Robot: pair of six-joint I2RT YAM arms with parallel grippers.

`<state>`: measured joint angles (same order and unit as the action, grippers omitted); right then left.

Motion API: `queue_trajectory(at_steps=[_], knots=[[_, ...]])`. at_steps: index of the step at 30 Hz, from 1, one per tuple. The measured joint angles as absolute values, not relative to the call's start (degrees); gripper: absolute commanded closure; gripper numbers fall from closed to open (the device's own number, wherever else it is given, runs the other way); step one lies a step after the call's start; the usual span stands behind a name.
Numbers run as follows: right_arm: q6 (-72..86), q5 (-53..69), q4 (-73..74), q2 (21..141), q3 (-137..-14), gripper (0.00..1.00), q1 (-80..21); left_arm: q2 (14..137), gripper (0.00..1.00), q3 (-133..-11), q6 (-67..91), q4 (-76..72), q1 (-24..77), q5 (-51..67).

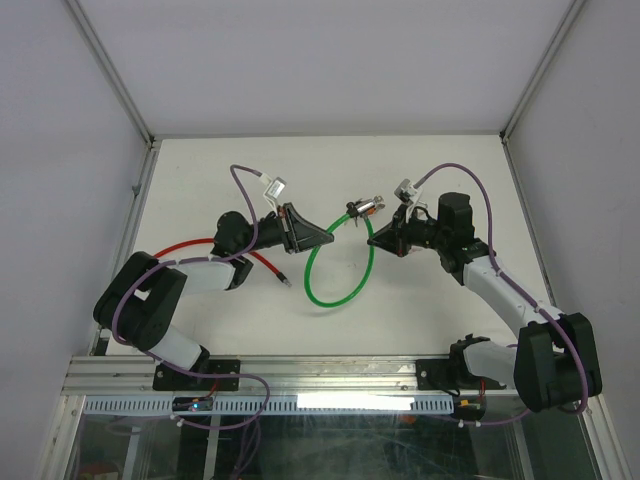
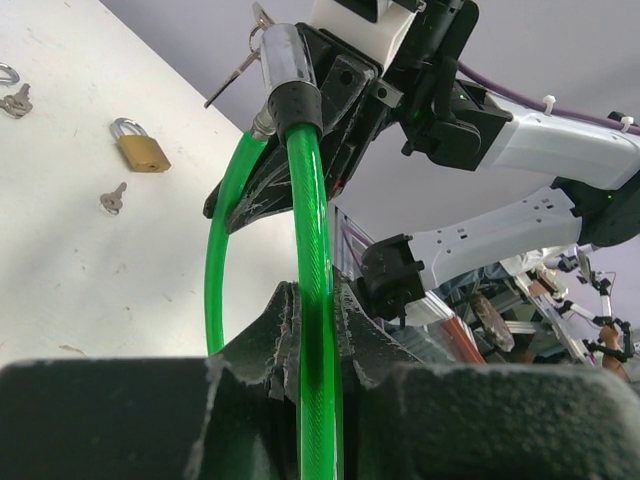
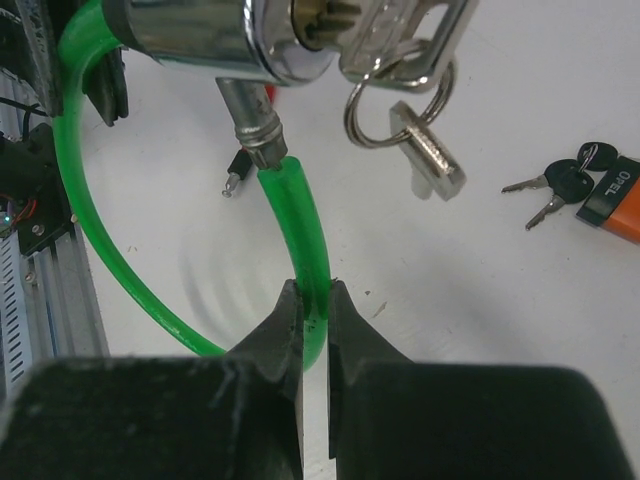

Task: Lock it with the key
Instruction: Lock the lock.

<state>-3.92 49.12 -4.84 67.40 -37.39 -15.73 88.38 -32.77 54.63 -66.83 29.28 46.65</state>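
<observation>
Lock barrel (image 3: 190,40) in view; green cable (image 3: 292,212) in right hand (image 3: 315,292)

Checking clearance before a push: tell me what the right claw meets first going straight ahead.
The right claw, shut on the green cable, would likely meet the chrome lock barrel first; depth unclear.
</observation>
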Motion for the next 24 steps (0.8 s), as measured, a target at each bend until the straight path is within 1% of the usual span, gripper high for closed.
queue_trajectory(at_steps=[5,15,24], knots=[[-3.66,49.36,-4.86,67.4,-37.39,1.0,-15.7,88.38,1.0,-33.87,53.3,-63.66,29.28,47.44],[-1.48,52.4,-5.34,67.02,-37.39,1.0,-12.8,85.65,1.0,-38.44,45.1,-47.29,29.32,48.1],[-0.14,54.13,-7.53,66.87,-37.26,1.0,-12.47,85.1,1.0,-39.83,42.57,-43.11,29.32,48.53]])
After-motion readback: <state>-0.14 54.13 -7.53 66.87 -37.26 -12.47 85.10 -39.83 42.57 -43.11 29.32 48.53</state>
